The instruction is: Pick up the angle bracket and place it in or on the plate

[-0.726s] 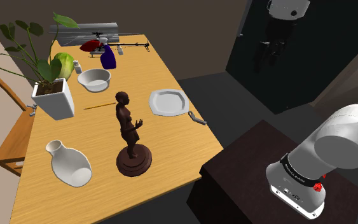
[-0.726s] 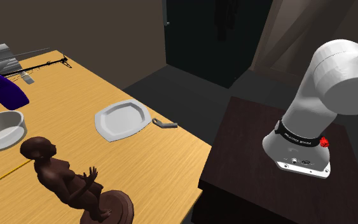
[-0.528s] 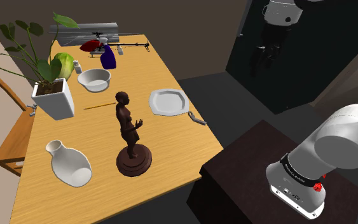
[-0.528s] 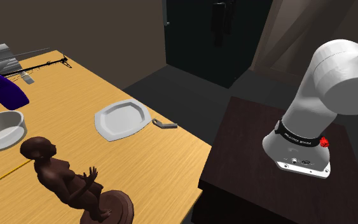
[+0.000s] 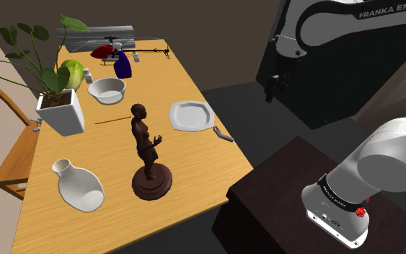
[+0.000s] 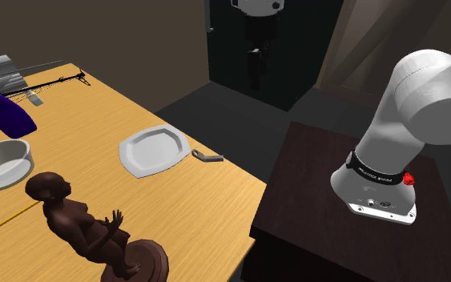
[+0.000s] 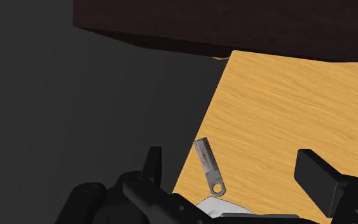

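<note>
Your arm has swung lower and toward the table since the earlier frame, so the all-black two-finger gripper (image 5: 274, 85) now hangs off the light wooden table's (image 5: 194, 169) edge at the shoulder view's right, fingers apart and holding nothing. The small grey metal angle bracket (image 7: 208, 167), a flat strip with a hole at one end, lies at that edge, just beside the white angular-rimmed plate (image 5: 190, 115). Come down until the fingers straddle the strip's narrow width; it looks thin on smooth wood, so close low or it may slip
</note>
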{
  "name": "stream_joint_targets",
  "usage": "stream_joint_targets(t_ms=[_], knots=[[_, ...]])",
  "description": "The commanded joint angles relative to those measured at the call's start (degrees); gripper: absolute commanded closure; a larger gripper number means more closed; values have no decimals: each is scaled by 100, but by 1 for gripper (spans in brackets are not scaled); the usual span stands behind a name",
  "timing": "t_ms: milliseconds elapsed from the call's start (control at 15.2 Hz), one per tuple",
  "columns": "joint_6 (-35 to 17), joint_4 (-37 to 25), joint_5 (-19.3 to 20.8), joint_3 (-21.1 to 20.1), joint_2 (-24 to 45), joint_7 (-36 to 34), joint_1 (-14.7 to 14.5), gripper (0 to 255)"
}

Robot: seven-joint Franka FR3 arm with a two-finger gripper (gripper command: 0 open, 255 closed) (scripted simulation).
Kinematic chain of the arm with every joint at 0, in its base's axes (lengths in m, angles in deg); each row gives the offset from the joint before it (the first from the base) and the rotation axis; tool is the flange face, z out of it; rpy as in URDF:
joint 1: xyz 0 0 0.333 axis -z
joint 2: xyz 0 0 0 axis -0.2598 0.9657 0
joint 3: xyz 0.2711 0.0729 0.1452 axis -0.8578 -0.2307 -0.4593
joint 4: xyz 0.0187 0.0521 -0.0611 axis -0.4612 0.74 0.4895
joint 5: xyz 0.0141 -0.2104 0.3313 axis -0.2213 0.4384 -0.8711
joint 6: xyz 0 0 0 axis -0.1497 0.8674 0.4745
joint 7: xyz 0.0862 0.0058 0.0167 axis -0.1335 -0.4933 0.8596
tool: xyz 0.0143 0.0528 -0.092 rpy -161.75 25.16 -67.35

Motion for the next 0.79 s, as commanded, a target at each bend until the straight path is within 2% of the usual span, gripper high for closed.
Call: stream_joint_targets(t_ms=[0,330,726], knots=[[-512,95,13,37,373,145,-40,0],[-1699,183,32,135,1401,526,-123,0],[-3003,-27,-33,197,2833,1015,-224,0]])
